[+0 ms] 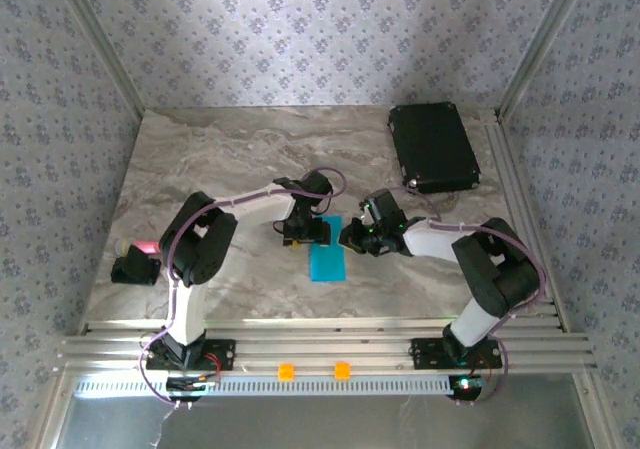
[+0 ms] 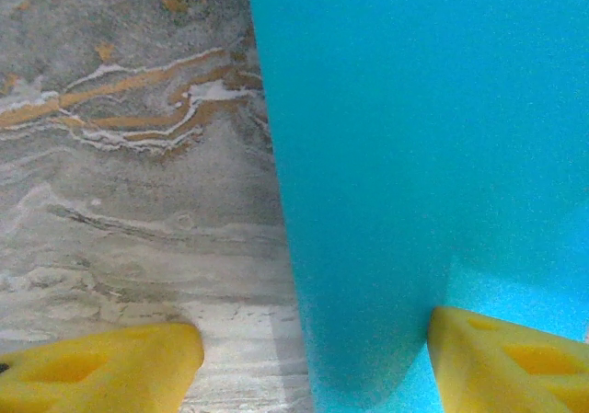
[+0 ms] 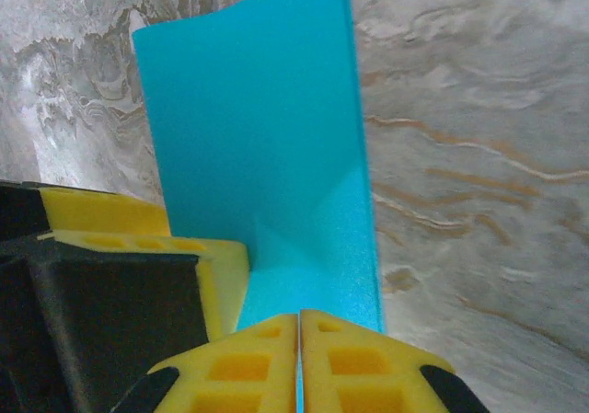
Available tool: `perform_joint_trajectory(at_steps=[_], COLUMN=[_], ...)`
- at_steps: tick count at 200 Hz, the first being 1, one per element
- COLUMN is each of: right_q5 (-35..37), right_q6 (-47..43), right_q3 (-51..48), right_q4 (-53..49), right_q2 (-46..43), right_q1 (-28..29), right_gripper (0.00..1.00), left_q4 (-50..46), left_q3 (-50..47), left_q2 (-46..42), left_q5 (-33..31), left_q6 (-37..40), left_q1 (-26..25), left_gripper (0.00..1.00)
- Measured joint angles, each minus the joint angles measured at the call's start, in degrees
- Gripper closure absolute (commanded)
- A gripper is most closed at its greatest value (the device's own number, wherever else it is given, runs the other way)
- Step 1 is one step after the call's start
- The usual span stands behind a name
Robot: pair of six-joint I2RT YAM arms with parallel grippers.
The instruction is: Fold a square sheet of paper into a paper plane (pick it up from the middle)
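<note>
The square sheet of paper (image 1: 327, 261) is bright cyan-blue and lies mid-table as a narrow folded strip. In the right wrist view the paper (image 3: 258, 137) has one flap lifted off the marble, with a diagonal crease near my left gripper. My right gripper (image 3: 299, 362) is nearly shut but holds no paper, a thin cyan line showing between its yellow pads. It is at the strip's right edge in the top view (image 1: 350, 237). My left gripper (image 1: 303, 234) is open at the strip's top left. Its jaws (image 2: 313, 367) straddle the paper's edge (image 2: 423, 137), one fingertip (image 2: 506, 362) on the paper and the other on bare table.
A black rectangular case (image 1: 433, 147) lies at the back right. A small pink and black object (image 1: 137, 259) sits at the left edge. Two orange pieces (image 1: 286, 371) rest on the aluminium rail at the near edge. The marble table (image 1: 230, 159) is bare behind the left arm.
</note>
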Motion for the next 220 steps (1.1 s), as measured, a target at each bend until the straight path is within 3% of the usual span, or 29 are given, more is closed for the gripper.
perform_joint_trajectory(at_steps=[63,120,174,220], right_q5=[1.44,1.31,2.34,4.04], right_q6=[-0.50,-0.28,0.52,0.20], right_q3=[1.70,-1.81,-3.06,-3.06], right_q4=[-1.73,-0.50,-0.66,-1.92], right_q2=[1.66,-1.14,-3.23,-6.45], right_q1=[0.33,-3.50,-3.67,-3.65], right_gripper=[0.94,0.92,0.87,0.89], left_q4=[0.02,-0.13,-0.63,-0.72], left_q3=[-0.02,0.17,0.63,0.74], left_q2=[0.02,0.22,0.50,0.68], left_q5=[0.02,0.00,-0.70,-0.90], left_q6=[-0.07,-0.24,-0.24,-0.42], left_q1=[0.00,0.00,-0.35,-0.37], left_gripper=[0.29,0.29,0.29,0.29])
